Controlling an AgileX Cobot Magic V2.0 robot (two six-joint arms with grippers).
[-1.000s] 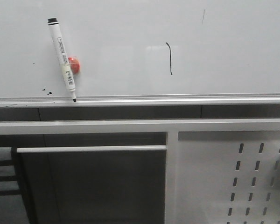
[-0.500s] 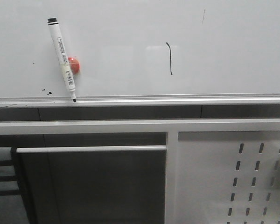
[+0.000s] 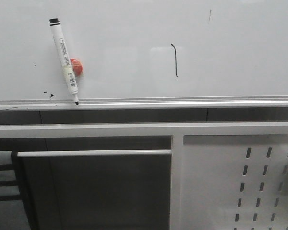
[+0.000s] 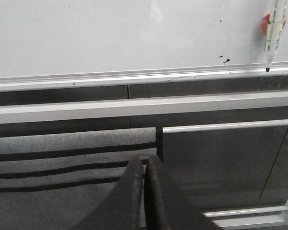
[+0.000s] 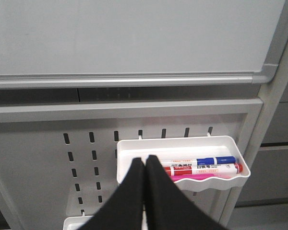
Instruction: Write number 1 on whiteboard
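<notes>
The whiteboard (image 3: 134, 28) fills the upper front view, with a silver rail along its lower edge. On it stands the number 1 (image 3: 175, 60), a thin black near-vertical stroke with a small hook on top. A white marker (image 3: 64, 60) with a black cap leans on the board, tip down on the rail, against a red magnet (image 3: 77, 66). The marker (image 4: 273, 36) also shows in the left wrist view. My left gripper (image 4: 144, 160) is shut and empty, low below the whiteboard (image 4: 110, 33). My right gripper (image 5: 145, 160) is shut and empty, in front of a pen tray.
A white tray (image 5: 182, 143) on the slotted white panel (image 3: 240, 182) holds a blue marker (image 5: 206, 161), a red marker (image 5: 201, 168) and something pink. A faint grey tick (image 3: 209, 16) and black specks (image 3: 48, 93) mark the board. A horizontal bar (image 3: 93, 153) crosses the dark lower area.
</notes>
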